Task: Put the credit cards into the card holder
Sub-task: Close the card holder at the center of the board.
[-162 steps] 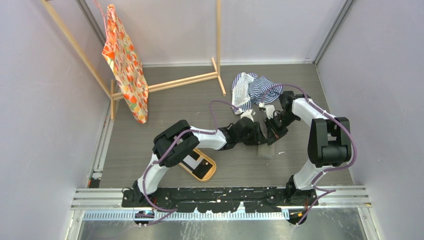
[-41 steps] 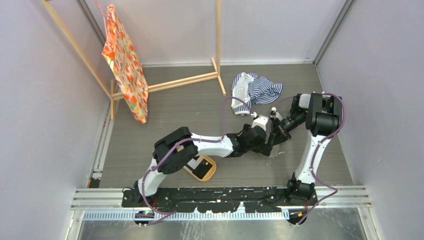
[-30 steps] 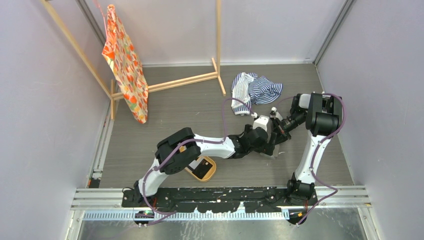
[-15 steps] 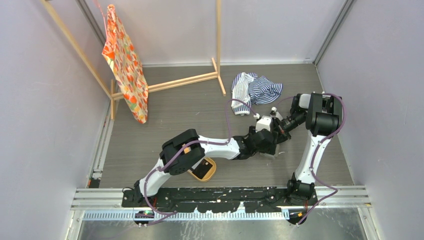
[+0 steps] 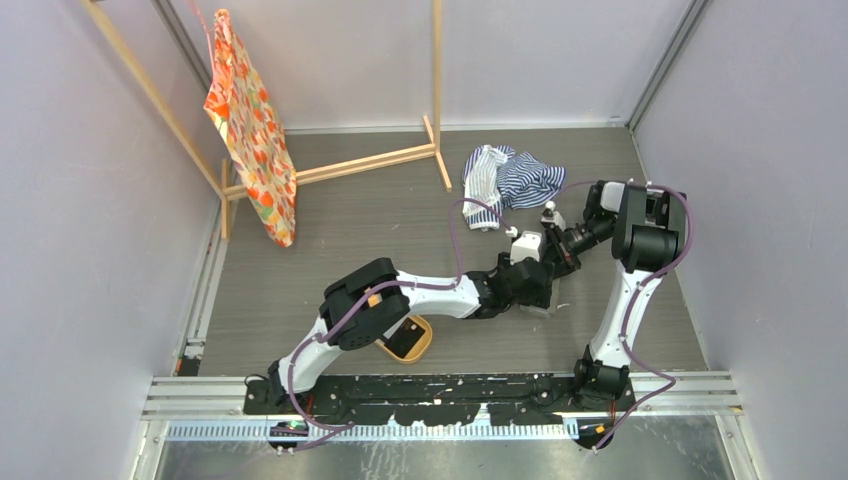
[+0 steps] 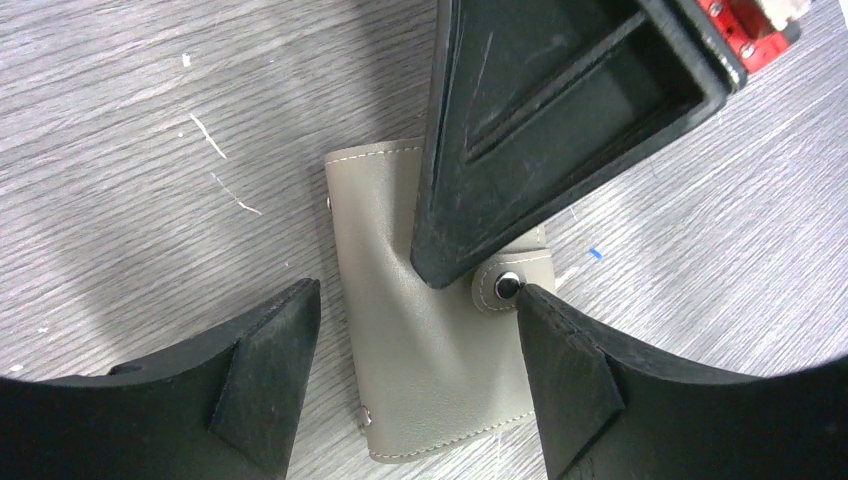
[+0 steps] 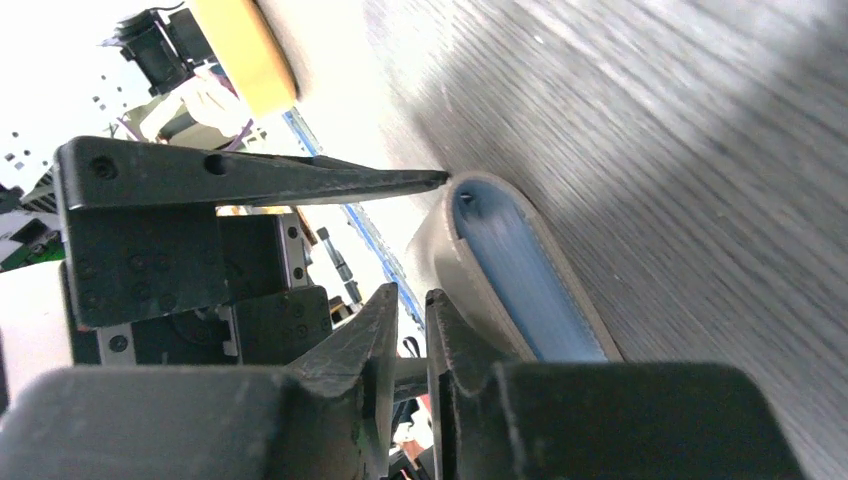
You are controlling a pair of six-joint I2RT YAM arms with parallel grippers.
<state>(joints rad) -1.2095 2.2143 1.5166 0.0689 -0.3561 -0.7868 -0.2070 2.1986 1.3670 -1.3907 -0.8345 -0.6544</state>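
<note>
The grey-brown card holder (image 6: 430,350) lies shut on the table, its snap stud (image 6: 508,287) facing up. Edge-on in the right wrist view, the card holder (image 7: 470,270) shows a blue lining. My left gripper (image 6: 412,295) is open and straddles it; one fingertip (image 6: 545,320) touches the snap tab, the other stands clear. The right gripper (image 7: 412,292) hovers at the holder's far end with only a narrow gap between its jaws. From above, both grippers (image 5: 545,270) meet over it. A black credit card (image 5: 403,338) lies in the orange tray (image 5: 424,345).
A striped cloth (image 5: 510,178) lies bunched behind the grippers. A wooden rack (image 5: 340,165) stands at the back left with a patterned orange cloth (image 5: 250,130) hanging on it. Walls close the table on three sides.
My left gripper has slid right over the card holder and widened its jaws. The right gripper's jaws have parted slightly and its tip has shifted a little toward the back.
</note>
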